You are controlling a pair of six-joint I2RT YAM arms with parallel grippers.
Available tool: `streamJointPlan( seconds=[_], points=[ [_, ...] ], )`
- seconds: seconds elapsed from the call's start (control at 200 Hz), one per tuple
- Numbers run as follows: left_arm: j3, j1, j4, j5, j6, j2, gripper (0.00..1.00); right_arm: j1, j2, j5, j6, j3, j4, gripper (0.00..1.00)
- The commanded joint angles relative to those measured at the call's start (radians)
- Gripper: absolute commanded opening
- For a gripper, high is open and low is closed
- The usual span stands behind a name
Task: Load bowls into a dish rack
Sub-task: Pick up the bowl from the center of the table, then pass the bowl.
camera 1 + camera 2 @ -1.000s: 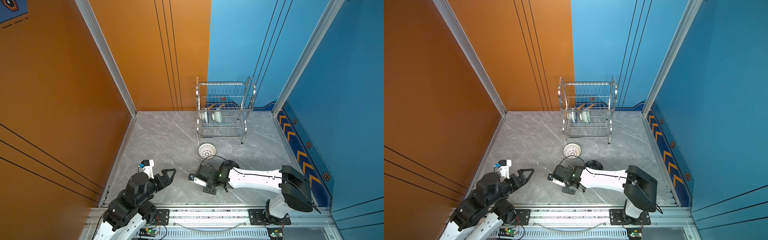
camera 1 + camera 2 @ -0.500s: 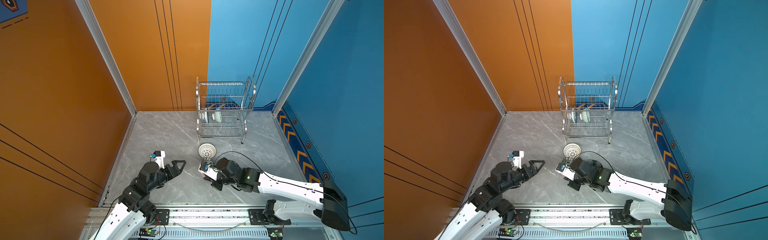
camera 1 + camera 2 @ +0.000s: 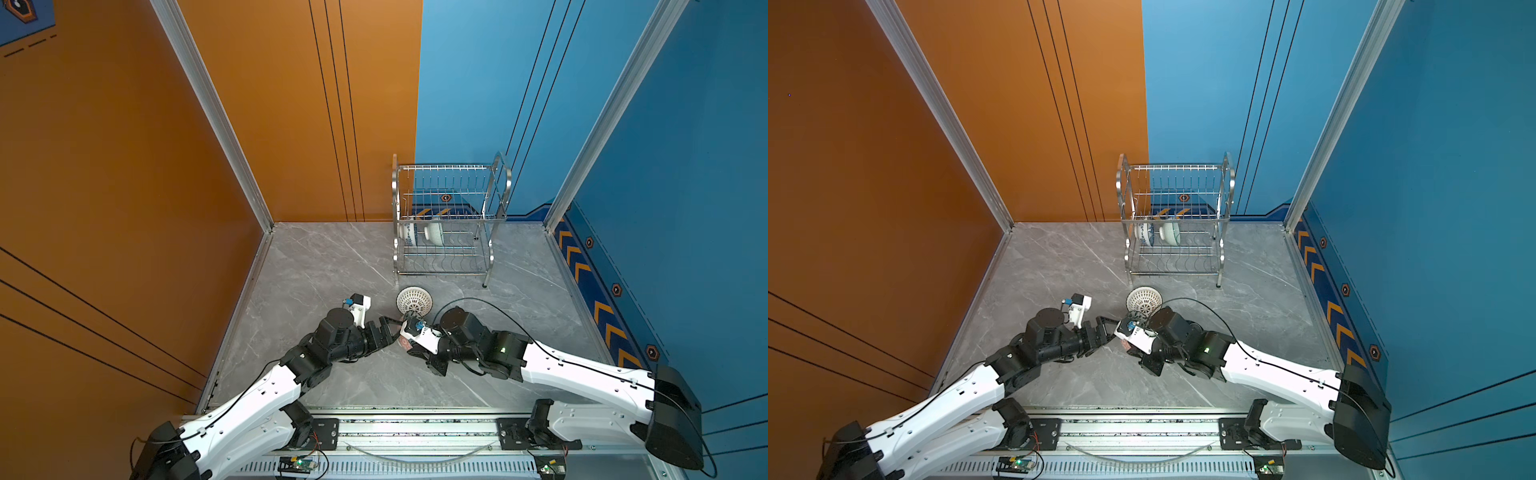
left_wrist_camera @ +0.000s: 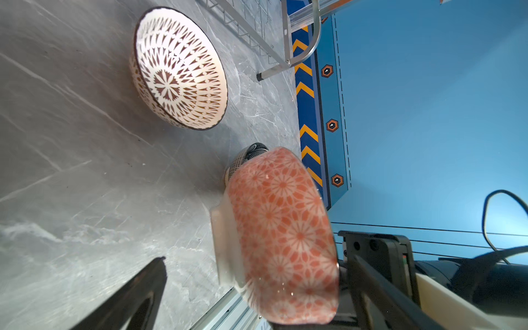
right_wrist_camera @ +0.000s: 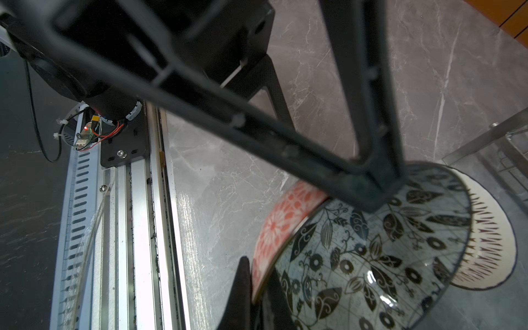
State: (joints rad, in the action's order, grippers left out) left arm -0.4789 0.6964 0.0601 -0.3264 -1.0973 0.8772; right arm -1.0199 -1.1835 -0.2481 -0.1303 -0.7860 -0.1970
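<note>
Lower centre of both top views: right gripper (image 5: 257,294) clamped on the rim of the red-sided bowl (image 4: 283,234), tilted on edge above the desk (image 4: 85,171). Left gripper (image 3: 390,330) stands wide open around it. Judged a handover; next, left must close before right releases, then carry to the rack (image 3: 449,266).

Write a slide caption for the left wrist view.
Red bowl tipped sideways up close; lattice bowl upright on the table beyond, beside the rack's foot.
</note>
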Motion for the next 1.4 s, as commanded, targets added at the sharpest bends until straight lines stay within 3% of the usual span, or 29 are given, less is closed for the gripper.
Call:
streamJointPlan(
  seconds=[0.0, 0.405, 0.881, 1.387, 1.397],
  points=[
    [-0.017, 0.009, 0.071, -0.034, -0.011, 0.028, 0.98, 0.005, 0.029, -0.038, 0.013, -0.006, 0.038, 0.00],
    [-0.020, 0.008, 0.133, -0.052, -0.040, 0.087, 0.93, 0.004, 0.027, -0.050, 0.028, -0.011, 0.056, 0.00],
    [-0.020, 0.002, 0.163, -0.170, -0.052, 0.141, 0.88, 0.041, 0.054, -0.072, 0.049, 0.005, 0.082, 0.00],
    [-0.027, -0.011, 0.181, -0.162, -0.057, 0.145, 0.87, 0.052, 0.035, -0.088, 0.063, 0.004, 0.085, 0.00],
    [-0.027, -0.011, 0.182, -0.161, -0.057, 0.145, 0.84, 0.051, 0.034, -0.088, 0.063, 0.004, 0.084, 0.00]
  ],
)
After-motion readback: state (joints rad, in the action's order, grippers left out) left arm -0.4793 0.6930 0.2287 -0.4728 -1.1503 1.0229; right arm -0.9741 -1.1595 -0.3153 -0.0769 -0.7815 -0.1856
